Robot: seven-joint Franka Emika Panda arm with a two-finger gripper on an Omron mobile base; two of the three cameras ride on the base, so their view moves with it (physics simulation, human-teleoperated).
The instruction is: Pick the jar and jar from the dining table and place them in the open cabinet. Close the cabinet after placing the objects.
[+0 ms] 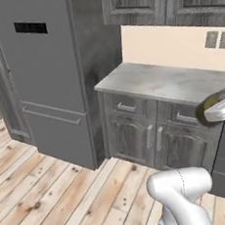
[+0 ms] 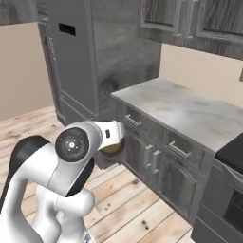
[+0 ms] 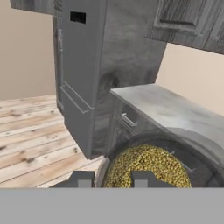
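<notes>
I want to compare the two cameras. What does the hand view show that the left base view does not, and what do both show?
Hand view alone: the olive-yellow filling of the jar seen close, with the gripper shut on it. Left base view alone: two wall outlets above the counter, and two lower cabinet doors in full. Both share the grey fridge, the marble counter, the drawers, the upper cabinets and the wood floor.

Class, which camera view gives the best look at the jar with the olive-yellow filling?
The hand view: the jar sits close up, its filling plainly visible. The left base view shows just an edge of it at the gripper; the right base view shows a sliver.
</notes>
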